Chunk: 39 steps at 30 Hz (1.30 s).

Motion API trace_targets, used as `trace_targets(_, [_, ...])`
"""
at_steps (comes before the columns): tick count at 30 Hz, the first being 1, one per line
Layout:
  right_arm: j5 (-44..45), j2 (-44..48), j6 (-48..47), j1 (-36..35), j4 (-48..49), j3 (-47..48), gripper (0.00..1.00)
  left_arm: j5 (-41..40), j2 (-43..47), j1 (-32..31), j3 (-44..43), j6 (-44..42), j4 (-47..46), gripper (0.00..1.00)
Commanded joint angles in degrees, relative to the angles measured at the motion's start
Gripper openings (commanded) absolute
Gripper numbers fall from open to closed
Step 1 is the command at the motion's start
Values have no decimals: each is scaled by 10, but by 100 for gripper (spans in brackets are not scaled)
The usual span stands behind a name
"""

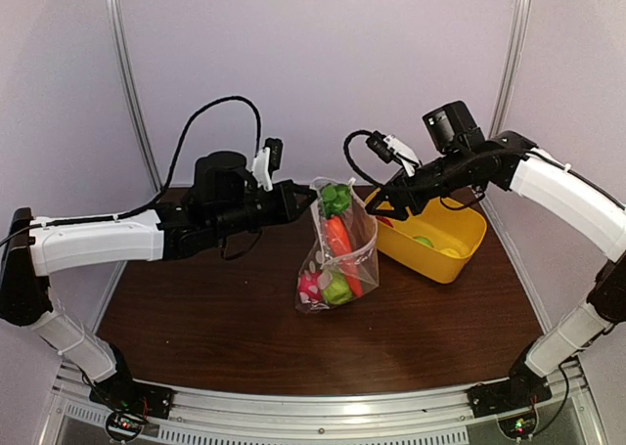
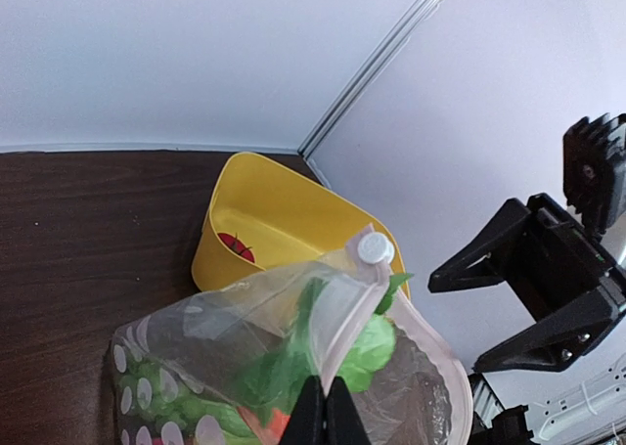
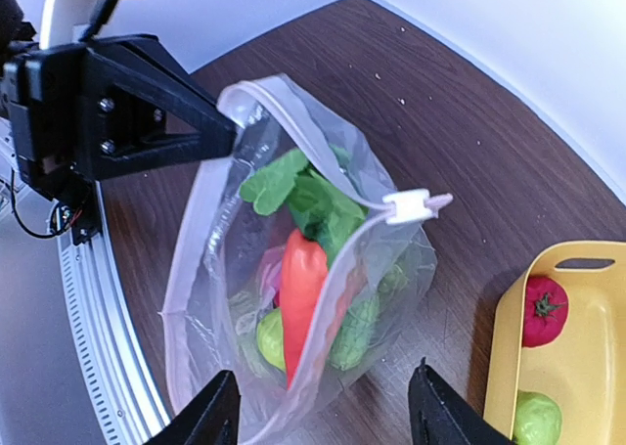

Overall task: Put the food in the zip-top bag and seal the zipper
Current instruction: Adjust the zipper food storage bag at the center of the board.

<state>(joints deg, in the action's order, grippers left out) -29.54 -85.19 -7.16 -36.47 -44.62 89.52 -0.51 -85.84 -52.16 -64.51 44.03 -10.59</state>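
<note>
**Left jaws:** closed tight on the mouth edge of the zip-top bag (image 1: 344,259), at its upper left corner. My left wrist view shows both fingertips pressed together on a fold of the pale strip. The bag hangs from this grip. Its bottom rests on the table (image 1: 196,318) near the centre, just left of the yellow basket (image 1: 435,264).

**Right jaws:** spread wide and gripping nothing. They hover at the bag's upper right side, above the left end of the basket. I cannot tell whether either finger touches the plastic.

**Zipper (image 3: 328,137):** unsealed. The two sides of the mouth stand well apart and form an open loop. A small white slider (image 3: 406,205) sits on the strip at the end of the mouth away from my left jaws.

**Food inside the bag:**
- An orange carrot (image 3: 301,279) stands roughly upright, with its green top (image 3: 293,186) up at the mouth.
- A pink piece (image 1: 310,287) lies at the bottom.
- A green piece (image 1: 338,289) lies beside the pink one at the bottom.

**Food in the basket:**
- A red tomato-like piece (image 3: 543,308) lies against the basket wall.
- A light green piece (image 3: 538,418) lies close beside it.
</note>
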Motion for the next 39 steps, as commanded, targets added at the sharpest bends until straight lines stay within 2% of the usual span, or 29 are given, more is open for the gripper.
trace_targets(1, [28, -14, 3, 4, -36, -27, 59, -3, 9, 5, -15, -12, -17, 0])
trace_targets(6, [25, -17, 7, 4, -29, -30, 40, 0, 6, 5, -19, -14, -17, 0])
trace_targets(10, [34, -22, 5, 6, -33, -5, 10, 0, 6, 5, -29, -21, -4, 0])
trace_targets(12, [39, -30, 3, 7, -33, 37, 0, -14, 7, 5, -61, -49, 45, 0])
trace_targets(14, [26, -41, 7, 11, -22, 91, 0, -39, 8, 5, -111, -87, 126, 0])
trace_targets(17, [19, -47, 17, 13, 16, 140, 0, -31, 6, 5, -169, -113, 182, 0])
trace_targets(21, [44, -52, 25, 13, 77, 126, 0, -4, -39, 6, -247, -127, 290, 0])
trace_targets(24, [41, -68, 25, 13, 79, 122, 0, -1, -72, 11, -295, -138, 376, 0])
trace_targets(26, [35, -73, 24, 14, 74, 121, 9, -14, -67, 14, -293, -137, 383, 0])
trace_targets(29, [21, -67, 19, 21, 66, 122, 21, -24, -42, 21, -265, -137, 345, 0])
trace_targets(33, [-7, -43, 1, 73, 35, 112, 39, -18, -45, 32, -265, -139, 336, 0])
trace_targets(36, [-21, -22, -17, 147, 11, 76, 42, -6, -51, 35, -265, -138, 336, 0])
trace_targets(39, [0, -6, -62, 221, 0, 11, 42, 1, -51, 35, -256, -134, 327, 0])
